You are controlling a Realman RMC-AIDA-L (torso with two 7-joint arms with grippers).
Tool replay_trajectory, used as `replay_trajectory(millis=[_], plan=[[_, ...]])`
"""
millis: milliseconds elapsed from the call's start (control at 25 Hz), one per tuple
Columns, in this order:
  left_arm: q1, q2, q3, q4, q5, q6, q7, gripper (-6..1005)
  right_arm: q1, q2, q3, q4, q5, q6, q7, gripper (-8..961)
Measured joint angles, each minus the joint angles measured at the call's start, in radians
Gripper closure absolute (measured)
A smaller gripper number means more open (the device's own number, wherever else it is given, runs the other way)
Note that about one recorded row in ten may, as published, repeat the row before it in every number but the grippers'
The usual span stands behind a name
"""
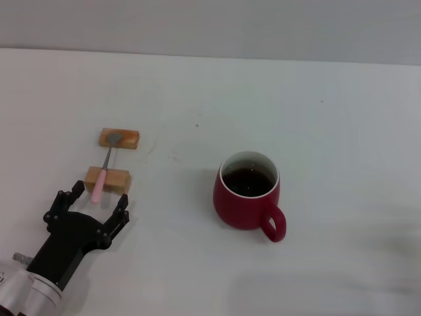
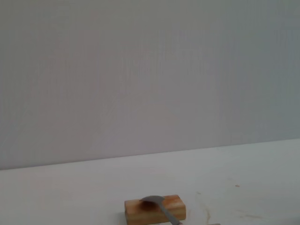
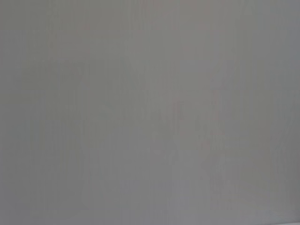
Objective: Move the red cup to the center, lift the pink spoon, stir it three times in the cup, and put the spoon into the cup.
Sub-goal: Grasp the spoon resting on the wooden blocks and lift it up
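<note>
Just left pincer point(image 1: 99, 197) agape, empty.

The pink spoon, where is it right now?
In the head view, the pink spoon lies on the table's left side, bridging two wooden blocks, just ahead of the open left gripper.

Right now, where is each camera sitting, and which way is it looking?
Head view: high up, looking down at the table, red cup, pink spoon; the open left gripper shows.
Left wrist view: low by the table, facing the wall; no fingers show.
Right wrist view: only blank grey.
Head and left wrist share the far wooden block.
</note>
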Motion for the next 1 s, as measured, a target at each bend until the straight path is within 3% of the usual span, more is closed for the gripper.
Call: replay_trajectory(millis=[360,600,680,1000], plan=[[0.001,0.000,0.000,-0.009,0.000,0.005,0.006,138,0.000,0.000,0.000,-0.002,0.000,0.000,0.000,954],[0.002,0.000,0.002,-0.009,0.001,0.008,0.009,203,0.001,0.000,-0.001,0.000,0.000,0.000,0.000,954],[0.002,0.000,0.002,-0.008,0.000,0.008,0.009,391,0.001,0.000,-0.001,0.000,0.000,0.000,0.000,954],[0.001,0.000,0.003,-0.008,0.002,0.009,0.010,393,0.003,0.000,-0.003,0.000,0.000,0.001,0.000,953]])
